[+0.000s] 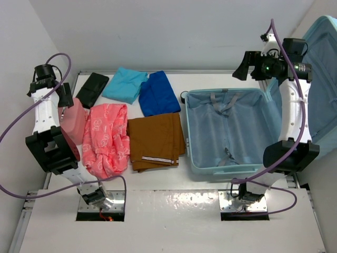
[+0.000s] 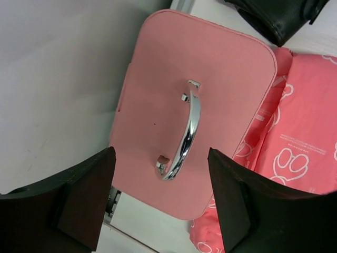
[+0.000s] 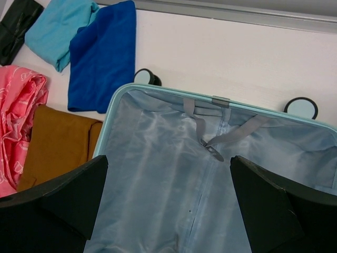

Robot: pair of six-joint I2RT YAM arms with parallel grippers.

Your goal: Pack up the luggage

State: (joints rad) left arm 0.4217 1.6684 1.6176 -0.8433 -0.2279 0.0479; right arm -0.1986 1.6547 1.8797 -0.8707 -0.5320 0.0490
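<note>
While open and empty, left end effector (image 2: 160,176) hangs over pink case (image 2: 210,68).

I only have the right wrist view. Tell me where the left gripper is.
Observer: The left gripper is open, pointing down at a small pink case.
Operator: Describe what it is lined up with.
Observer: The silver handle on the case lies between the fingers, with a gap on each side.
Operator: Report the lid on the luggage.
Observer: The lid stands raised along the right side of the luggage.
</note>
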